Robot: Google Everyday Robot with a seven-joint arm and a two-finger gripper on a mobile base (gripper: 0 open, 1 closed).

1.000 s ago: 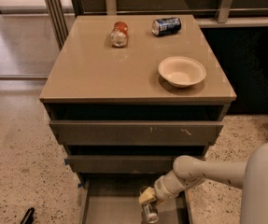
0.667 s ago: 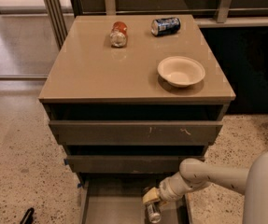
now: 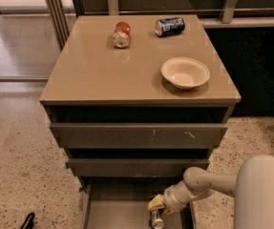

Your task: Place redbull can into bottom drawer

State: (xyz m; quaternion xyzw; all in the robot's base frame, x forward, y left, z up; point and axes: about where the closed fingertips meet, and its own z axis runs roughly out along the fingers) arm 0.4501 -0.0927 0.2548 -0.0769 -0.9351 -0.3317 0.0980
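Claw (image 3: 156, 208) sits low inside the pulled-out bottom drawer (image 3: 112, 213), clamped on the top of the redbull can (image 3: 156, 220). I judge the can is held close over the drawer floor so the release drop is short. The bowl (image 3: 185, 72) is up on the bench (image 3: 98, 75), well apart.

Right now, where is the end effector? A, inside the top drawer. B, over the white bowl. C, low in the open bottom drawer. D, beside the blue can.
C: the end effector sits low in the bottom drawer, holding the redbull can.
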